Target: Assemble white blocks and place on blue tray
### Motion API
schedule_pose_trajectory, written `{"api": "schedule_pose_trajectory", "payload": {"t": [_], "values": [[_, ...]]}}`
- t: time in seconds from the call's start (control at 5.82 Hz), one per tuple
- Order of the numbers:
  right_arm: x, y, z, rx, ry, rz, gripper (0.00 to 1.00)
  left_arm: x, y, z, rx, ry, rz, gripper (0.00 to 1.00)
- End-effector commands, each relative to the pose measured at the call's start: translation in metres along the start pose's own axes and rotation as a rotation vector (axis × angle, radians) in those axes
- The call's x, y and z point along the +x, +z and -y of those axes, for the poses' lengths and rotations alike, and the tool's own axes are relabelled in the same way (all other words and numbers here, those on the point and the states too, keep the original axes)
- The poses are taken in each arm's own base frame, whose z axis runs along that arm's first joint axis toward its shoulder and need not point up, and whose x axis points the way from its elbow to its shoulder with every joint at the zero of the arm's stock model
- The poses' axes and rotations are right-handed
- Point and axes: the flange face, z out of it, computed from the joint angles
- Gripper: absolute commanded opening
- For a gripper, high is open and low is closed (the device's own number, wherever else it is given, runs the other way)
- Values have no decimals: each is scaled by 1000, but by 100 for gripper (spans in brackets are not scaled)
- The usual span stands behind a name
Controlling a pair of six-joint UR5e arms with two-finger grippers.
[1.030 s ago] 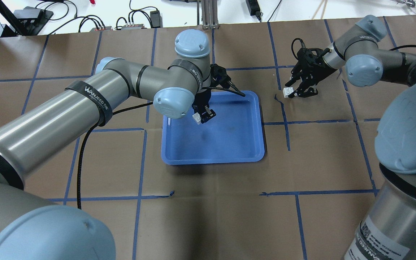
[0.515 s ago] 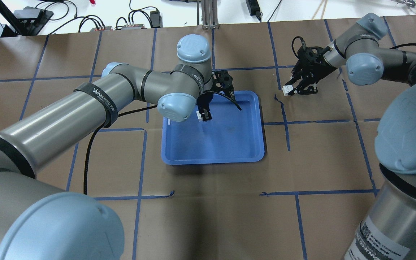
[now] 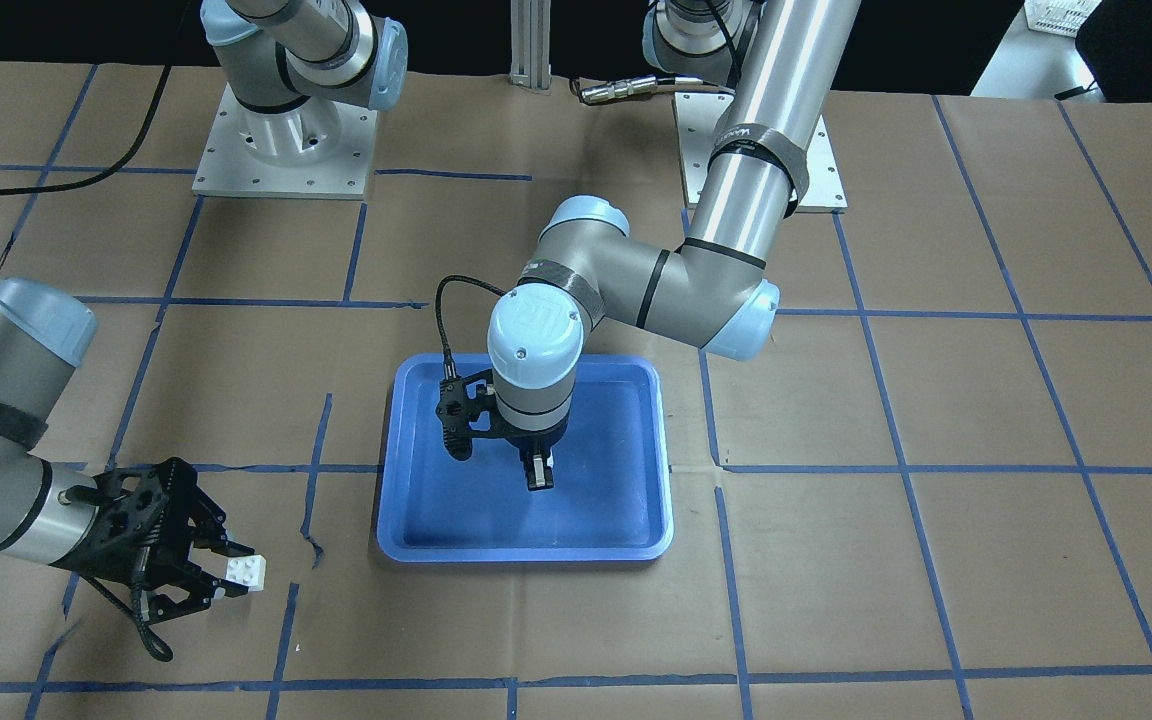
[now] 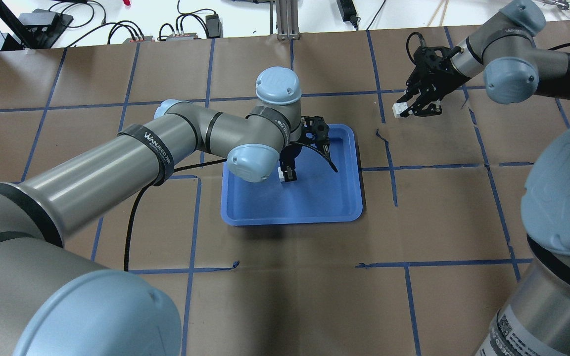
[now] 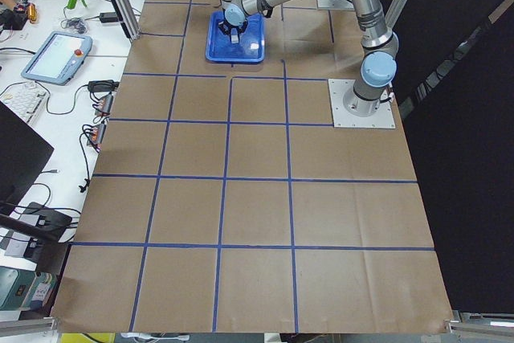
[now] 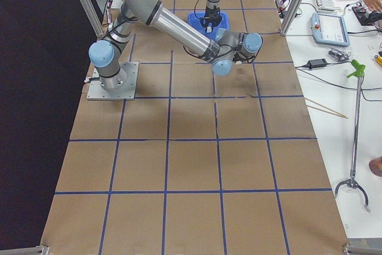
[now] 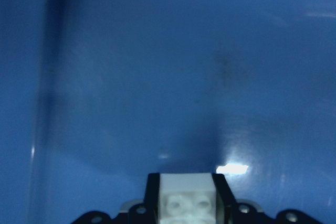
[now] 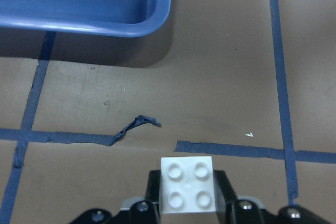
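The blue tray (image 4: 314,198) lies mid-table and also shows in the front view (image 3: 526,548). My left gripper (image 4: 286,175) hangs low over the tray's left part and is shut on a white block (image 4: 281,174). The left wrist view shows this block (image 7: 186,198) between the fingers, studs toward the camera, just above the tray floor (image 7: 184,77). My right gripper (image 4: 404,111) is beyond the tray's far right corner, above the paper. It is shut on the other white block (image 4: 399,109), whose studs face the right wrist camera (image 8: 187,184).
Brown paper with a blue tape grid covers the table. A torn bit of tape (image 8: 137,124) lies between the tray corner (image 8: 131,19) and my right gripper. Cables and power bricks (image 4: 181,29) sit past the far edge. A teach pendant (image 5: 56,50) lies on the side bench.
My left gripper has moved right and nearer over the tray with its block, its wrist turning. My right gripper has carried its block farther away and slightly right.
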Motion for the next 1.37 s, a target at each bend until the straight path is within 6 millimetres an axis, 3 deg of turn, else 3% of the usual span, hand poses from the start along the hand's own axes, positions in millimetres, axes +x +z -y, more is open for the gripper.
{"api": "schedule_pose_trajectory", "payload": {"t": [0.0, 0.17, 0.34, 0.52, 0.69, 0.86, 1.03, 1.2], "values": [[-15, -33, 26, -10, 105, -20, 29, 3, 3, 3, 4, 7, 5, 85], [-37, -39, 37, -7, 120, -21, 29, 2, -2, 2, 10, 2, 13, 96], [-65, -45, 51, -6, 155, -29, 29, 3, -23, 2, 20, 0, 39, 96], [-80, -48, 59, -4, 180, -35, 29, 3, -55, -1, 41, -19, 83, 96], [-88, -42, 61, 2, 182, -22, 29, 3, -96, -18, 38, -74, 84, 96], [-94, -37, 71, 4, 172, -12, 29, 26, -152, -46, 17, -101, 51, 96], [-97, -28, 90, 6, 179, -5, 29, 41, -192, -73, 11, -137, 35, 96], [-96, -9, 124, 0, 194, -38, 29, 41, -210, -86, 36, -285, 48, 96]]}}
